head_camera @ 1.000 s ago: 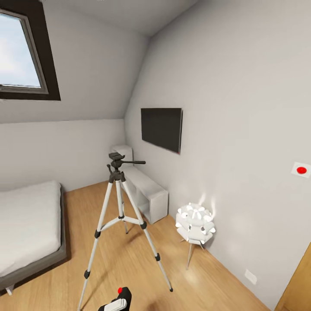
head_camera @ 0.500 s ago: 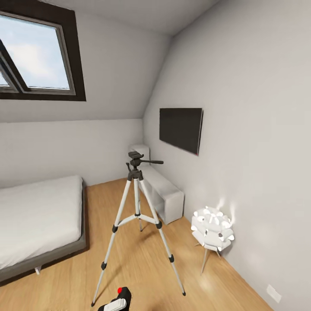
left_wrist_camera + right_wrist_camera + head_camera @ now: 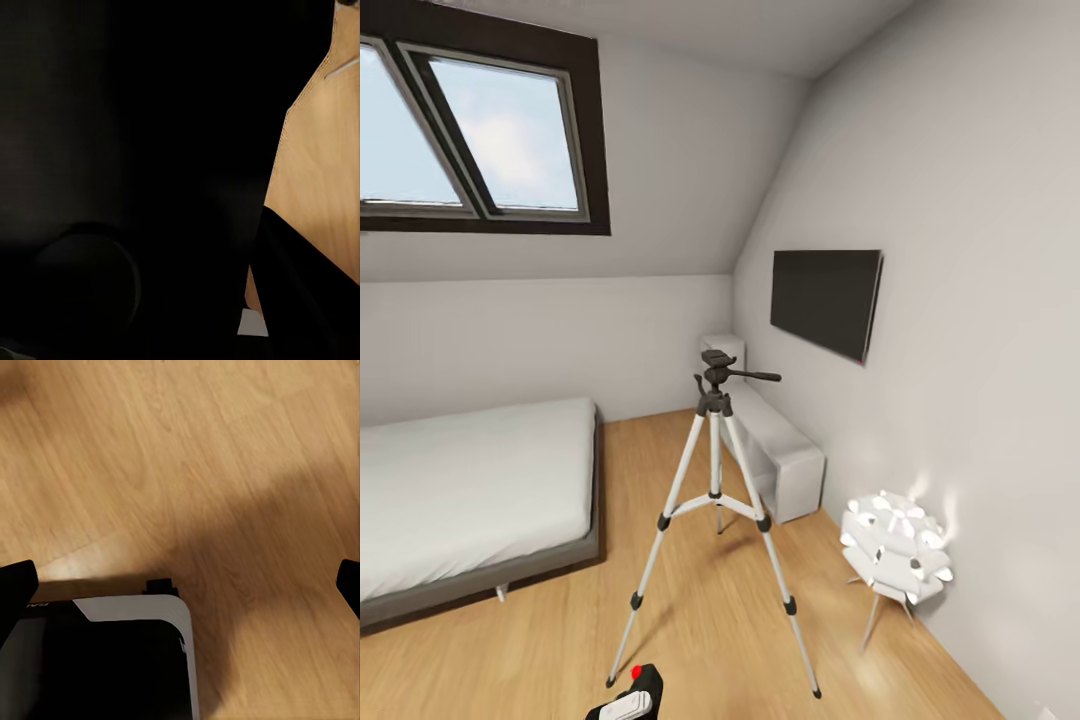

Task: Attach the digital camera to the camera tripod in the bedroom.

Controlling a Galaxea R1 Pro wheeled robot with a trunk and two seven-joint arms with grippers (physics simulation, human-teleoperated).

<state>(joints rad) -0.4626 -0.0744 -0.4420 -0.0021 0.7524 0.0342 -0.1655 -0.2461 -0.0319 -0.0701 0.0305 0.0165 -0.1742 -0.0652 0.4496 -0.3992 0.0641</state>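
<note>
The camera tripod (image 3: 716,480) stands on the light wood floor in the middle of the bedroom, silver-white legs spread, black head (image 3: 715,375) with its pan handle pointing right. At the bottom edge of the head view, the digital camera (image 3: 644,684) with its red button on top is held up off the floor, and a white fingertip of my left gripper (image 3: 622,707) lies against it. A dark body (image 3: 112,150) blocks most of the left wrist view. My right gripper (image 3: 180,585) hangs open over bare floor, fingers far apart.
A low bed (image 3: 460,490) lies left of the tripod, under a dark-framed skylight (image 3: 480,150). A white bench (image 3: 780,450) and a wall television (image 3: 826,300) line the right wall. A white petal lamp (image 3: 895,545) stands at the right. Open floor separates me from the tripod.
The head view has swung left, so tripod, bed, television and lamp sit further right in the picture. The held camera keeps its place at the bottom edge.
</note>
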